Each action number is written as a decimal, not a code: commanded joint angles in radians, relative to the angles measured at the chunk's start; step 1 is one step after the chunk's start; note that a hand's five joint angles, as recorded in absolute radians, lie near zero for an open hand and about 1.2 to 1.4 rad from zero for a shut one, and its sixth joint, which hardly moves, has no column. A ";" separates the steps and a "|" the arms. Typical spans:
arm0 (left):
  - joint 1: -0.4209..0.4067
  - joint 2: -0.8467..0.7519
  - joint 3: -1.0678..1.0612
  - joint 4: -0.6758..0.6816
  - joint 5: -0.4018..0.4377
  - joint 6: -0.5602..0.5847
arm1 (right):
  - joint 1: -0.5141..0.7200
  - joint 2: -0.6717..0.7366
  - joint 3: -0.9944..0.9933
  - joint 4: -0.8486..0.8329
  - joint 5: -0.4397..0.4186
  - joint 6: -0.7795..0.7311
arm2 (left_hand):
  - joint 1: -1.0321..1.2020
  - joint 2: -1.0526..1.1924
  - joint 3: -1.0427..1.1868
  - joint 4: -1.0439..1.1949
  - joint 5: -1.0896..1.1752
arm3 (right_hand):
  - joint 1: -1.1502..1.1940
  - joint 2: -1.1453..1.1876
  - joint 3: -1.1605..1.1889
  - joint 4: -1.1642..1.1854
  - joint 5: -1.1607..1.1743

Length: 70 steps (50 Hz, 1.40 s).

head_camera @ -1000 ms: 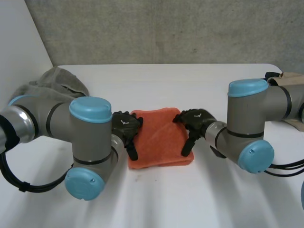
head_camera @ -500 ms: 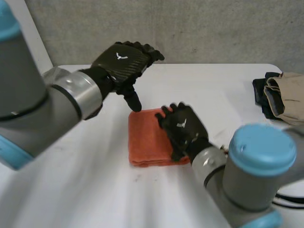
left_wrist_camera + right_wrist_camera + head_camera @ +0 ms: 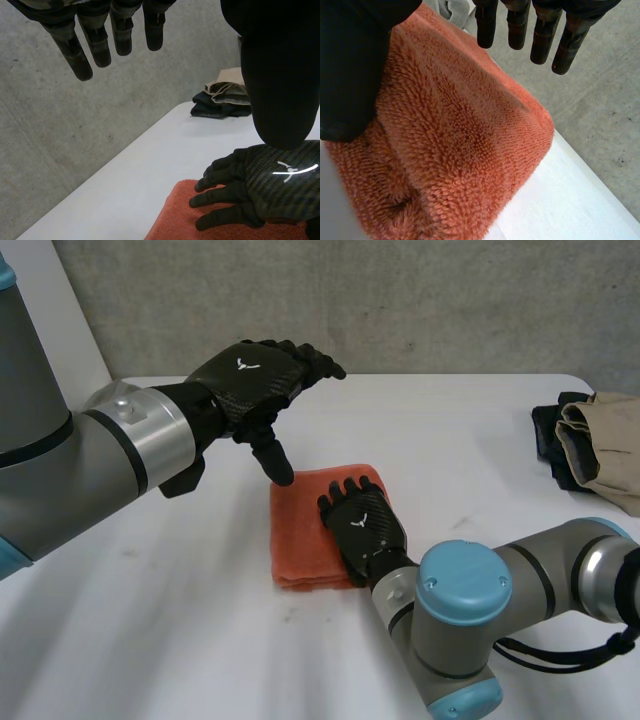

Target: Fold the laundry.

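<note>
The left hand (image 3: 255,380) hangs above the white table (image 3: 150,620), fingers straight, holding nothing, thumb pointing down toward the far left corner of the folded orange towel (image 3: 300,535). The towel lies at table centre, nearly square. The right hand (image 3: 362,525), the nearer one, lies flat on its right half with fingers extended. Two seconds ago both hands flanked the towel's side edges. Folded garments (image 3: 590,445) sit well apart at the right.

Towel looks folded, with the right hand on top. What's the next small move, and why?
Probably slide the right hand sideways on the orange towel: the towel lies flat and folded, the fingers rest straight on it, and the left hand hovers open above.
</note>
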State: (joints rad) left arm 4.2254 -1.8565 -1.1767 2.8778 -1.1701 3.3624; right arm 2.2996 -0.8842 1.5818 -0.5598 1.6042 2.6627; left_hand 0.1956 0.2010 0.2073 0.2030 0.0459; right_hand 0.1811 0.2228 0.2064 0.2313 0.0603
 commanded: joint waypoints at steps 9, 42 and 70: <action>0.004 0.000 -0.007 0.000 0.003 0.002 | -0.005 0.051 -0.095 0.078 -0.003 0.005 | 0.027 0.021 0.015 0.019 0.002 | -0.007 -0.048 -0.032 -0.057 -0.060; 0.019 -0.012 -0.046 0.018 0.004 -0.001 | -0.011 0.131 -0.238 0.130 -0.010 0.000 | 0.027 0.021 0.015 0.019 0.002 | -0.007 -0.048 -0.032 -0.057 -0.060; 0.033 -0.012 -0.087 0.040 0.004 -0.003 | -0.097 0.162 -0.390 0.153 -0.090 0.011 | 0.024 0.018 0.012 0.016 -0.001 | 1.215 1.174 1.190 1.165 1.161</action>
State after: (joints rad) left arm 4.2574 -1.8683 -1.2610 2.9168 -1.1649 3.3595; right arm 2.2728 -0.6671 1.1715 -0.4188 1.5238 2.6691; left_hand 0.1953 0.2009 0.2073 0.2030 0.0460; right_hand 0.8897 1.1557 1.1519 1.1782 0.9276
